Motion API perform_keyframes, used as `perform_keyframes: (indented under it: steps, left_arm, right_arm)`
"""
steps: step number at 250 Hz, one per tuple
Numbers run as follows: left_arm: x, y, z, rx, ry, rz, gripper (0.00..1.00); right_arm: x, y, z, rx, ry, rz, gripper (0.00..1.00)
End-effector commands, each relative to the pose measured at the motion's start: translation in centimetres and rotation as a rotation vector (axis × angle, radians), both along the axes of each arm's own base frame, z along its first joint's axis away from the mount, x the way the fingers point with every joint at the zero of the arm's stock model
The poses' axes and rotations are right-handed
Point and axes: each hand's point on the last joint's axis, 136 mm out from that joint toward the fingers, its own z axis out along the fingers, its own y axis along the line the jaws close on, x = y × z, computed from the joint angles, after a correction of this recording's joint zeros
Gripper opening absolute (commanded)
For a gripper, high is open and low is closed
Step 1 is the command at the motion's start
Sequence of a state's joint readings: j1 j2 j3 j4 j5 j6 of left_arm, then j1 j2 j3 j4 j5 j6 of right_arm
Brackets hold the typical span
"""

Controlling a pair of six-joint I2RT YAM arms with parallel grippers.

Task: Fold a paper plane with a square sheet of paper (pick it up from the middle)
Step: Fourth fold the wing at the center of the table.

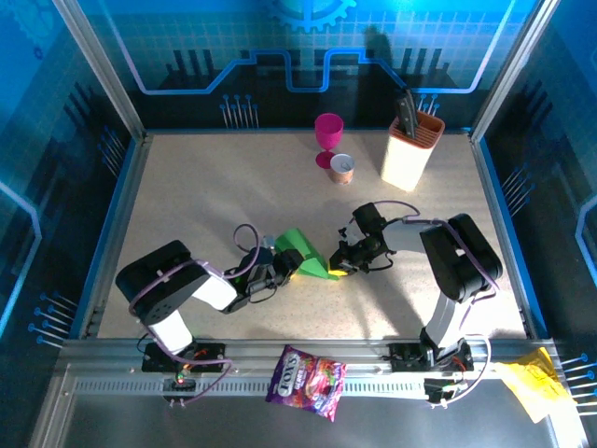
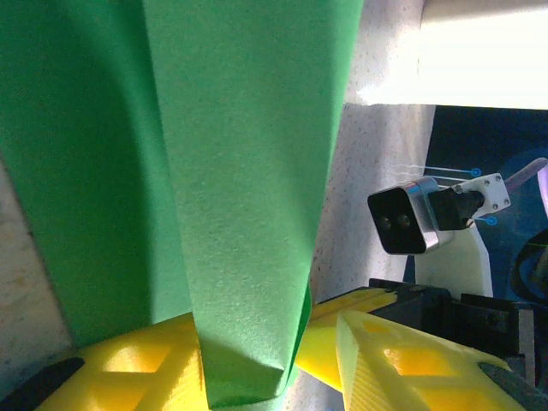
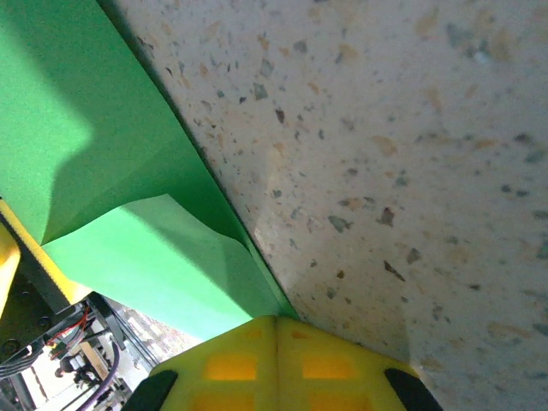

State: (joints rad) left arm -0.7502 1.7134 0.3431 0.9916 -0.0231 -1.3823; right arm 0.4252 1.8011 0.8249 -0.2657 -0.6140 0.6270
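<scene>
Paper sheet (image 1: 308, 252), thin, bright green, folded, lies mid-table on the speckled beige tabletop (image 1: 205, 205), with one fold raised in a ridge. It sits between the two grippers. The left gripper (image 1: 287, 264) is at its left end, jaws part-way apart astride the raised fold. One yellow finger (image 2: 128, 368) touches the paper and a sliver of gap shows at the other, so there is no firm clamp. The right gripper (image 1: 339, 269) is at the sheet's right corner, its yellow fingers (image 3: 231, 368) pressed together, tips meeting the paper's pointed edge at table level. Can't tell if paper is pinched there. Well apart at the back are a magenta plastic goblet (image 1: 328, 135), a small orange-brown cup (image 1: 342, 168) just beside it, and a cream knife block (image 1: 409, 154). On the near metal rail (image 1: 233, 359) lie a purple printed snack bag (image 1: 306, 381) and crumpled yellow paper (image 1: 530, 385).
</scene>
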Motion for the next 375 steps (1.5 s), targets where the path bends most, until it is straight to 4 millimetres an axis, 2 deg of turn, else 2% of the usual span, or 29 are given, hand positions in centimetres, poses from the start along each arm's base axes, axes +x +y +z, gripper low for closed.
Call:
perform_keyframes:
  steps: [1, 114, 181, 233, 375]
  left_arm:
    - [0.4, -1.2, 2.0, -0.124, -0.058, -0.011, 0.41]
    - [-0.4, 0.1, 1.2, -0.102, -0.045, 0.013, 0.32]
    - [-0.9, -0.3, 0.4, 0.002, -0.005, -0.05, 0.26]
    - [-1.4, 0.2, -0.5, 0.1, 0.022, -0.079, 0.23]
    - [-1.5, 0.6, -0.4, 0.257, 0.049, -0.138, 0.09]
  right_arm:
    - [-3.9, -3.0, -7.3, -0.263, 0.088, 0.043, 0.0]
    - [-4.2, -2.8, -7.2, -0.266, 0.088, 0.05, 0.0]
    - [-4.2, -2.9, -7.3, -0.275, 0.089, 0.053, 0.0]
    - [-4.3, -2.8, -7.3, -0.276, 0.089, 0.053, 0.0]
    - [-4.2, -2.6, -7.3, -0.269, 0.086, 0.06, 0.0]
